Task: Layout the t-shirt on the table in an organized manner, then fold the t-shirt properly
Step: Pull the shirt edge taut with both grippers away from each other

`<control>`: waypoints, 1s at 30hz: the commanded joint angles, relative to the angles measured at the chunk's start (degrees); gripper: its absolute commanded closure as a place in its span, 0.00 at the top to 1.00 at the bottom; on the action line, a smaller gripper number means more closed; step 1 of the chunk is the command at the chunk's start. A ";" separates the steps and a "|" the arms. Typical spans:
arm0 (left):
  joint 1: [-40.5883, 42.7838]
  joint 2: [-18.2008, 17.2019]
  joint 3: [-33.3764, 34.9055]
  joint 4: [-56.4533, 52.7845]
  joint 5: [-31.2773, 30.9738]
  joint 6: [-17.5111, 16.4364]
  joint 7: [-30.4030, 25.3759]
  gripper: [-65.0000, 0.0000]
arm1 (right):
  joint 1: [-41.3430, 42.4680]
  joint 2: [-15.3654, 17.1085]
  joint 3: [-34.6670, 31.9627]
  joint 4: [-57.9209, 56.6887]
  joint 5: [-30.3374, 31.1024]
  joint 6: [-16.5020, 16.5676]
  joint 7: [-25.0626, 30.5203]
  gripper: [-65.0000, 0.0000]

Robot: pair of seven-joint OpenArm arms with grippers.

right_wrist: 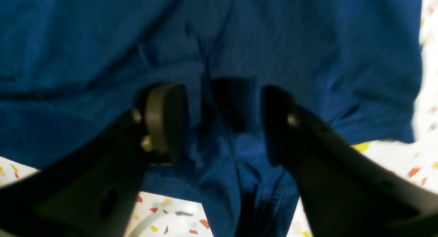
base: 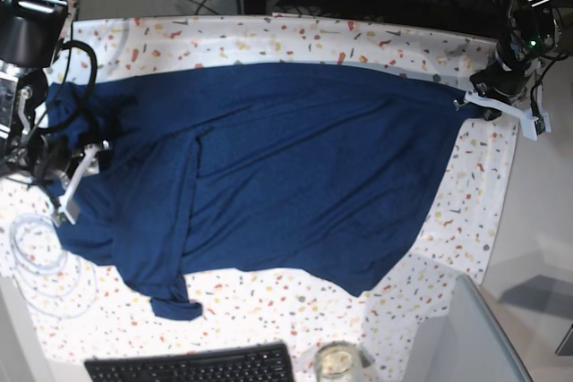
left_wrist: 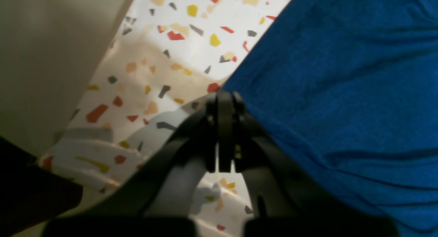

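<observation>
Loosely, soft navy t-shirt (base: 286, 176) sprawls wrinkled over flecked table (base: 466, 212)

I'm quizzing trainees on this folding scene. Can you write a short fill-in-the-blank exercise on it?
1. The left gripper is ____, at the edge of the t-shirt.
2. The right gripper is ____, with cloth between its fingers.
3. The speckled table carries a black ____ at the base view's bottom edge.

Missing words: shut; open; keyboard
</observation>
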 commanded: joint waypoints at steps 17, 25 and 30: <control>-0.03 -0.80 -0.40 0.26 0.13 -0.09 -1.08 0.00 | -4.67 0.21 0.12 8.99 0.95 0.12 -2.52 0.00; -0.03 -0.89 -0.40 0.09 0.13 -0.09 -1.08 0.00 | -19.35 -1.73 7.16 31.67 0.95 1.53 -12.10 0.00; -0.03 -0.97 -0.40 0.26 0.13 0.00 -1.08 0.00 | -23.74 -6.30 9.00 34.74 0.86 3.60 -13.59 0.00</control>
